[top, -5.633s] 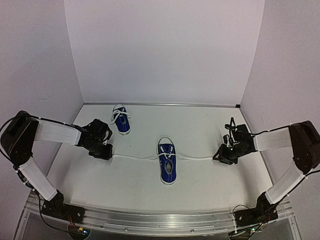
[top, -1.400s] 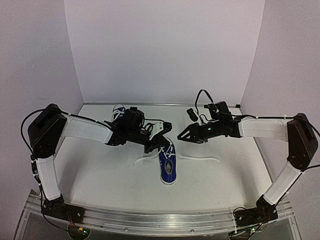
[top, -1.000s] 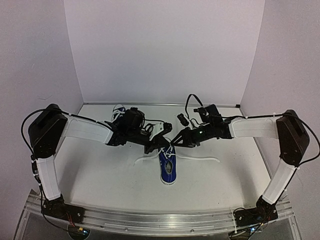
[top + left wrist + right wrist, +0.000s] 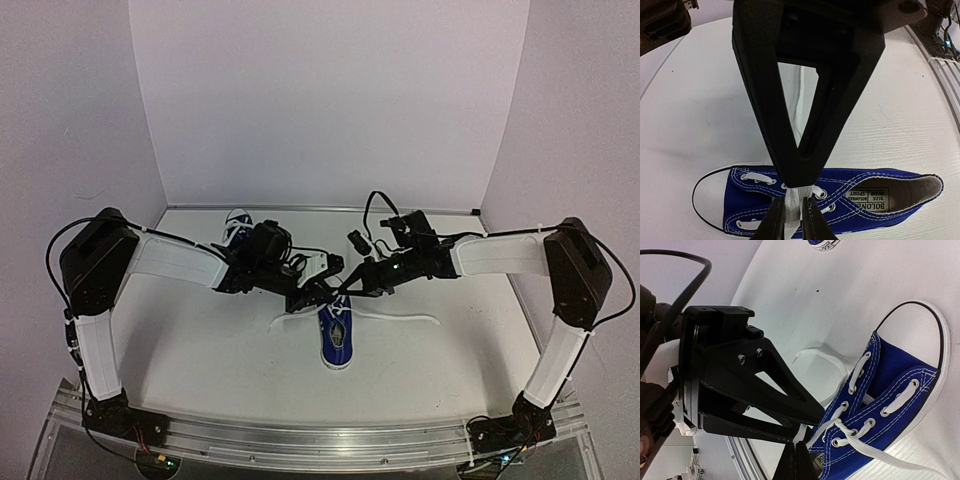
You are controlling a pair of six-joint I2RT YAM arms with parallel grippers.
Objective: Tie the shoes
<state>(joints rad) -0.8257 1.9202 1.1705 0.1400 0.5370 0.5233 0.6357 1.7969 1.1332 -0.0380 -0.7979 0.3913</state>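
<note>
Your right gripper [image 4: 347,291] has closed in on the white lace [image 4: 867,447] over the blue canvas sneaker [image 4: 337,335], pinched shut, your left gripper [image 4: 792,220] meets it, narrowly parted around lace.

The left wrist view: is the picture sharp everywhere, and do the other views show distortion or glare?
Left wrist view: the shoe is sharp, but the right hand close to the lens is soft. Top external view: wide-angle bending at the table edges, even light, no glare. Right wrist view: tilted, shoe sharp.

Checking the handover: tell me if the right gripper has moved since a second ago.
Yes. The right gripper crept left, closer over the near shoe.
</note>
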